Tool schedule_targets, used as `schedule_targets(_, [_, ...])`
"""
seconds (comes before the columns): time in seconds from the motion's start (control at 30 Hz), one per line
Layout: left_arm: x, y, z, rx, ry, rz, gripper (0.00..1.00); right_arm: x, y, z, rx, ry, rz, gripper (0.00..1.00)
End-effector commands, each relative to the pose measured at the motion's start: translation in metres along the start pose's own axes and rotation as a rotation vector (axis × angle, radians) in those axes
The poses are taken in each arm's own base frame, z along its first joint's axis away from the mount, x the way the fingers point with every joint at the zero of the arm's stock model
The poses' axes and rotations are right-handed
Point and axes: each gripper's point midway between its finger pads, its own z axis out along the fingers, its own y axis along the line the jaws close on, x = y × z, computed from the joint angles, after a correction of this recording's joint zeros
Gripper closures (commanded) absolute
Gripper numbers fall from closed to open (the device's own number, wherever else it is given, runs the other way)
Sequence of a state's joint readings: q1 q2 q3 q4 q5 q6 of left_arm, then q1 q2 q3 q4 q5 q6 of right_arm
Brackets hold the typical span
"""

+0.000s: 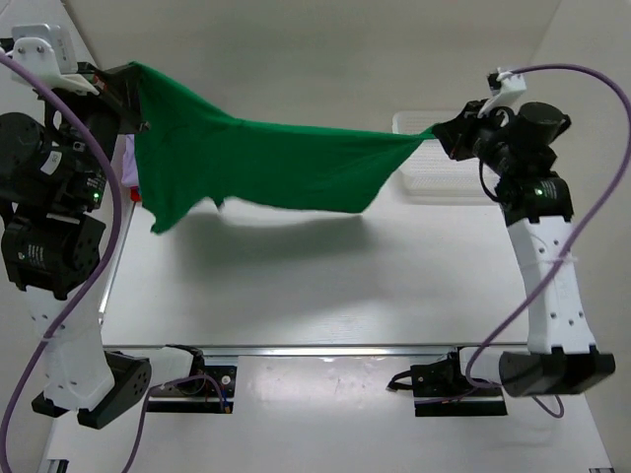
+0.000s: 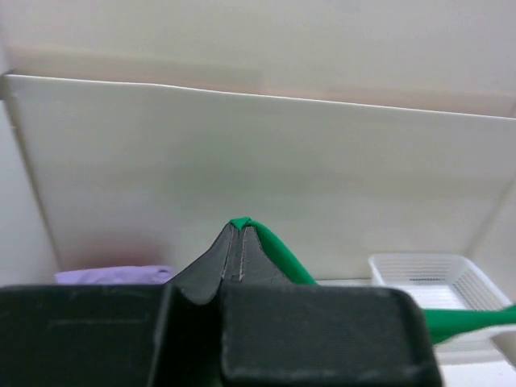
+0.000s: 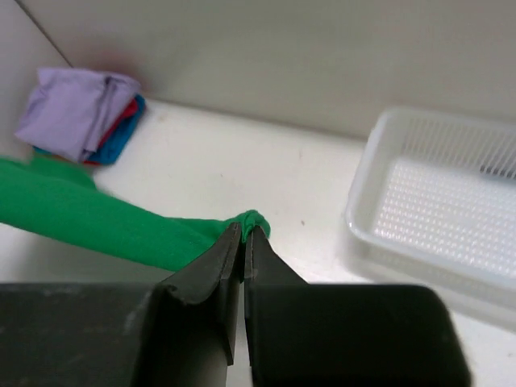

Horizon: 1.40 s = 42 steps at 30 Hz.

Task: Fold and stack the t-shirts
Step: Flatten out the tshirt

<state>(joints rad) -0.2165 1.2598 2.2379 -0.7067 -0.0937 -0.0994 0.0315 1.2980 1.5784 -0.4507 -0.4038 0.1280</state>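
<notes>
Green t-shirt hangs in the air above a white table, stretched sideways between two robot arms and touching the surface nowhere that can be seen. The left gripper is raised high at the far left and is clamped on one edge of the cloth; in the left wrist view its black fingers are pressed together with a small fold of green pinched at their tips. The right gripper holds the opposite end, where the fabric is gathered to a narrow point; the right wrist view shows its fingers closed tight on a green nub of cloth. From the left grip the shirt spreads wide and sags, with one loose corner drooping lowest near the left arm, and it narrows steadily toward the right. A soft shadow lies on the table beneath it. At the far left corner of the table, against the wall, sits a small folded stack: a lavender t-shirt on top, with the edges of a red t-shirt and a blue t-shirt showing under it. A white mesh basket rests on the table at the far right, beyond the right gripper and apart from the hanging shirt.
</notes>
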Motion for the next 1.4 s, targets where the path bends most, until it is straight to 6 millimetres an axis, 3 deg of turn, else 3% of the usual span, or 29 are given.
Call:
schedule_targets(0.0, [-0.006, 0.025, -0.016, -0.141, -0.013, 0.053, 1.0, -0.06, 0.028, -0.04, -0.024, -0.196, -0.074, 1.0])
schedule_targets(0.2, [-0.001, 0.029, -0.018, -0.168, 0.005, 0.073, 1.0, -0.091, 0.04, -0.074, -0.044, -0.284, -0.095, 1.0])
schedule_targets(0.37, [0.018, 0.035, 0.003, -0.188, 0.053, 0.086, 1.0, -0.096, 0.031, -0.067, -0.048, -0.285, -0.087, 1.0])
schedule_targets(0.57, [0.058, 0.047, 0.065, -0.192, 0.139, 0.099, 1.0, -0.08, 0.023, -0.005, -0.078, -0.205, -0.083, 1.0])
schedule_targets(0.73, [0.098, 0.065, 0.126, -0.206, 0.189, 0.079, 1.0, -0.088, 0.02, 0.052, -0.095, -0.19, -0.12, 1.0])
schedule_targets(0.83, [0.105, 0.079, 0.149, -0.194, 0.173, 0.07, 1.0, -0.099, 0.016, 0.084, -0.089, -0.196, -0.166, 0.99])
schedule_targets(0.87, [0.102, 0.081, 0.155, -0.179, 0.151, 0.052, 1.0, -0.101, 0.015, 0.09, -0.079, -0.198, -0.175, 1.0])
schedule_targets(0.93, [0.089, 0.078, 0.159, -0.143, 0.106, 0.028, 1.0, -0.128, 0.017, 0.101, -0.08, -0.244, -0.213, 1.0])
schedule_targets(0.97, [0.081, 0.091, 0.161, -0.153, 0.075, 0.026, 1.0, -0.14, 0.021, 0.1, -0.08, -0.273, -0.228, 1.0])
schedule_targets(1.03, [0.054, 0.083, 0.16, -0.105, -0.009, 0.016, 1.0, -0.172, 0.025, 0.095, -0.076, -0.36, -0.255, 1.0])
schedule_targets(1.1, [0.016, 0.082, 0.153, -0.083, -0.121, 0.016, 1.0, -0.196, 0.033, 0.077, -0.088, -0.452, -0.281, 1.0])
schedule_targets(1.13, [0.009, 0.078, 0.153, -0.061, -0.145, 0.015, 1.0, -0.2, 0.03, 0.073, -0.077, -0.468, -0.279, 1.0])
schedule_targets(1.23, [-0.023, 0.095, 0.14, -0.049, -0.236, -0.014, 1.0, -0.203, 0.033, 0.062, -0.076, -0.499, -0.303, 1.0])
schedule_targets(1.3, [-0.013, 0.095, 0.142, -0.04, -0.204, -0.004, 1.0, -0.188, 0.02, 0.069, -0.057, -0.449, -0.285, 0.99])
schedule_targets(1.37, [0.021, 0.095, 0.15, -0.063, -0.108, -0.011, 1.0, -0.167, 0.012, 0.078, -0.053, -0.386, -0.27, 1.0])
